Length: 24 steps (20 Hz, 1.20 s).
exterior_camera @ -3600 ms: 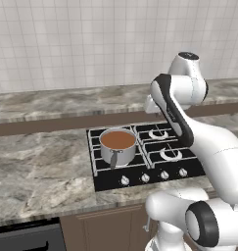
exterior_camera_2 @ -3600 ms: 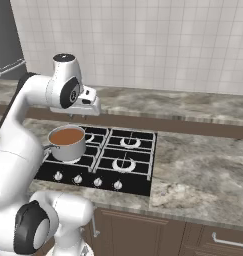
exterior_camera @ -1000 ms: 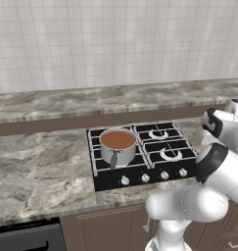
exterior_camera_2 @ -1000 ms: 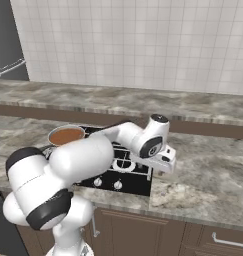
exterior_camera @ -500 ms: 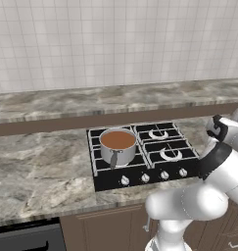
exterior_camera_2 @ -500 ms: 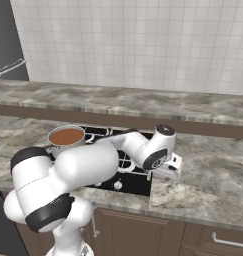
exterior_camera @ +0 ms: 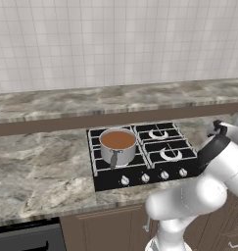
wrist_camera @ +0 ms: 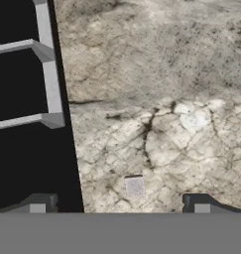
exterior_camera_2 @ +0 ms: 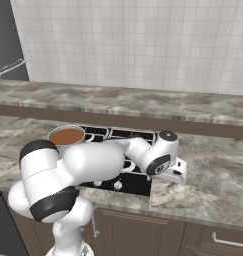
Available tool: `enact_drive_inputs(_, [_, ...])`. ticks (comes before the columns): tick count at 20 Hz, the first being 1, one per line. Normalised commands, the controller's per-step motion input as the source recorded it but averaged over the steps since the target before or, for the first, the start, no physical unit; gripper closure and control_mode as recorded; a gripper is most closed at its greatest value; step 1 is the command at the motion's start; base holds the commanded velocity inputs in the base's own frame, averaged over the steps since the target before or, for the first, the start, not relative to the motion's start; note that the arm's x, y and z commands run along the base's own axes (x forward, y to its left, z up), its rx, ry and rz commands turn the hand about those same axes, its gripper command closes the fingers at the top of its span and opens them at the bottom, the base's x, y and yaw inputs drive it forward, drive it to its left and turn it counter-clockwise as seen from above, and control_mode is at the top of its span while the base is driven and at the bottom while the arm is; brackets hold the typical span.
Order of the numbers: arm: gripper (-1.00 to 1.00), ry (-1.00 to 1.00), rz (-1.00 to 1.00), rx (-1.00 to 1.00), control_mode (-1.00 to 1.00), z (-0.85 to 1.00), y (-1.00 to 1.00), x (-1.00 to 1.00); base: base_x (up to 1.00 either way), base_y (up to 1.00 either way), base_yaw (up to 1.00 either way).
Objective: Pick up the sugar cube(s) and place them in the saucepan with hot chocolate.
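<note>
Fingers (wrist_camera: 36, 208) spread wide and empty, set low over the sugar cube (wrist_camera: 135, 186) on the counter (wrist_camera: 161, 99).

Both tips straddle the small pale cube, which lies apart from them, just right of the stove (wrist_camera: 23, 149) edge; the gripper (wrist_camera: 119, 208) hangs low, apparently so the jaws can close around the cube next. Well off to the left, the saucepan (exterior_camera: 117, 146) sits on the near left burner with its hot chocolate (exterior_camera: 117, 140) uncovered, ready to take the cube.
</note>
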Motion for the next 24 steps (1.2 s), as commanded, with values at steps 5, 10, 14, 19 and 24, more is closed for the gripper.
enact_drive_inputs(5, [-1.00,0.03,0.00,-0.03,-1.00,-0.18,-0.12,0.00,0.00,0.00,0.00])
enact_drive_inputs(10, [-1.00,0.04,0.00,-0.02,-1.00,-0.17,-0.11,0.00,0.00,0.00,0.00])
enact_drive_inputs(14, [-1.00,0.03,0.01,0.00,-1.00,-0.11,-0.10,0.00,0.00,0.00,0.00])
enact_drive_inputs(19, [-1.00,0.00,0.04,0.00,-1.00,0.00,-0.03,-0.01,0.00,0.00,0.00])
enact_drive_inputs(24, [-1.00,0.00,0.07,0.00,-1.00,0.00,0.00,-0.12,0.00,0.00,0.00])
